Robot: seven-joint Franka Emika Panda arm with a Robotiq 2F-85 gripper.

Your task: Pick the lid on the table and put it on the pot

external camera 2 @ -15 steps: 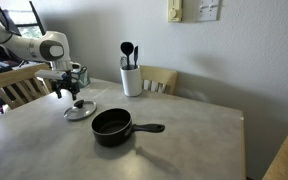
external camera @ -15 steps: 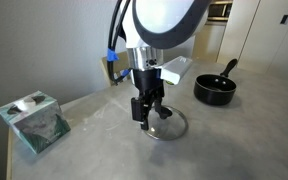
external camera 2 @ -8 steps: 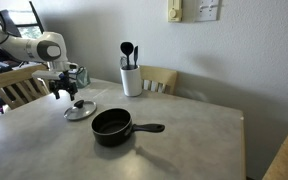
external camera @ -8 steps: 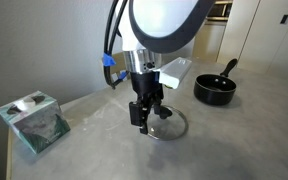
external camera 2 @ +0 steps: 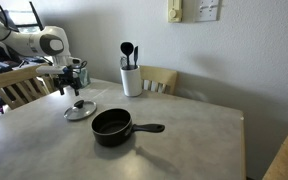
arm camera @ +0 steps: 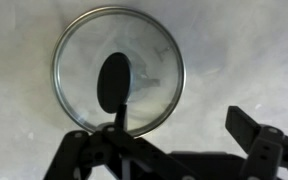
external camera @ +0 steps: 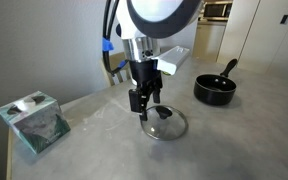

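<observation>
We are seeing the lid (arm camera: 144,55) as clear glossy glass with a thin metal rim; the table (external camera 2: 189,150) is looking smooth and stone-like; the pot (external camera 2: 112,124) is showing matt black.

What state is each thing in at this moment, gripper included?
lid: flat on the table, knob up, not gripped.
pot: upright, uncovered, looks empty.
gripper: open, empty, hovering above the lid.
utensil holder: upright, black utensils inside.
tissue box: upright near the table edge.
</observation>
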